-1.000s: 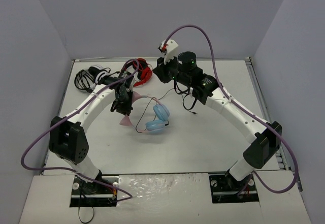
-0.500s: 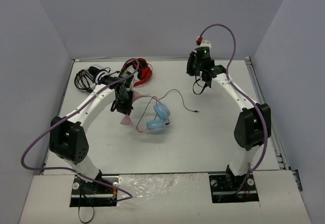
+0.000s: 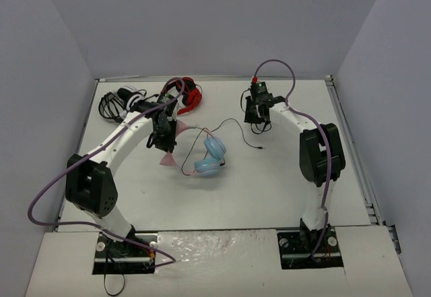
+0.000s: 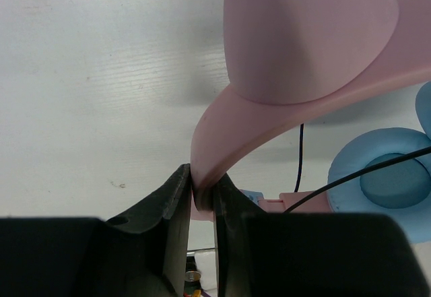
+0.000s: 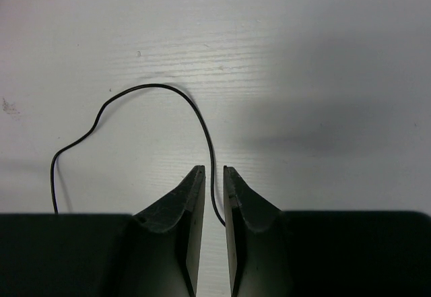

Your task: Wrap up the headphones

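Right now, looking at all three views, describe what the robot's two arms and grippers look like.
The left arm and right arm have white links and bulky black joints. A purple cable loops along each. The left gripper and right gripper have black, tapered fingers.

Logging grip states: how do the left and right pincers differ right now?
The left pincer is shut on the pink headband; the right pincer stands slightly apart, the thin black cable lying on the table beneath it. The left pincer sits at the headphones, the right pincer farther out along the cable. Both point downward.
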`<state>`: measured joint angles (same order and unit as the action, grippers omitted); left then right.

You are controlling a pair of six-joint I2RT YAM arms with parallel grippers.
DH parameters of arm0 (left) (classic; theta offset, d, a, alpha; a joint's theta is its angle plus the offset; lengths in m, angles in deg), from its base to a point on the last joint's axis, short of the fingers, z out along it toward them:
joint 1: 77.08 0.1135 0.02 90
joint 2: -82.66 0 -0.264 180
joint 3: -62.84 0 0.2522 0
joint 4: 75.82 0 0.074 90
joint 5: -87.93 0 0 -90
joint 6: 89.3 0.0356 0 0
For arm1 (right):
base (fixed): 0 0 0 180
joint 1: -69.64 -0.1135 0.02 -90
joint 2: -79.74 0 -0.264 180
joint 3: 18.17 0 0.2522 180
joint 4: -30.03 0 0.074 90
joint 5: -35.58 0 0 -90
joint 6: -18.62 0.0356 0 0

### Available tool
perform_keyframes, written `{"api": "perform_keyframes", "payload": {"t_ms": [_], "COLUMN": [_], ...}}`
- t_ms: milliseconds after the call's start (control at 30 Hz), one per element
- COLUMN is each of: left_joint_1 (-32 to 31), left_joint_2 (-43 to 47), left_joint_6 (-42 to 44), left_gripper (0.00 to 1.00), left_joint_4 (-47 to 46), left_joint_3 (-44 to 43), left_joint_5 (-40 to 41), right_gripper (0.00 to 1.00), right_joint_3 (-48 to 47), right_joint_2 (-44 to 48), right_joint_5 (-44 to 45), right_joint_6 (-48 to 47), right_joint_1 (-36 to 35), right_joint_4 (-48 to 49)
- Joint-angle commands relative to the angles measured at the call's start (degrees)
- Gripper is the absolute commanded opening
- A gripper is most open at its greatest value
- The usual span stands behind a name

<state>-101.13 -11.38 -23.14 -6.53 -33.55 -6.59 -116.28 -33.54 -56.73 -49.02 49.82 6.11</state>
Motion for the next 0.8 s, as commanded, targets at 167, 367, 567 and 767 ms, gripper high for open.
{"api": "perform_keyframes", "payload": {"t_ms": [167, 367, 567, 767], "left_joint_1": [-0.4, -0.4, -0.3, -0.4], "left_joint_2": [2.9, 2.8, 2.6, 2.5], "left_joint_6": [-0.4, -0.4, -0.4, -0.3], "left_gripper": [0.0, 0.0, 0.0, 0.0], "left_joint_4": [-1.2, -1.4, -1.5, -1.6], "left_joint_3": [-4.2, -3.9, -3.9, -3.6], "left_joint_5": [-1.8, -1.8, -1.9, -2.1], "right_gripper": [0.15, 0.15, 0.17, 0.23], "right_joint_3": [4.4, 7.1, 7.5, 7.4], "right_joint_2": [1.4, 1.8, 0.9, 1.2], "right_joint_5": [-1.8, -1.6, -1.8, 0.2], "right_joint_6": [-2.6, -3.5, -3.9, -3.6], "right_joint_1": [0.0, -0.3, -1.8, -3.6], "right_joint_4": [-0.5, -0.7, -0.7, -0.7]}}
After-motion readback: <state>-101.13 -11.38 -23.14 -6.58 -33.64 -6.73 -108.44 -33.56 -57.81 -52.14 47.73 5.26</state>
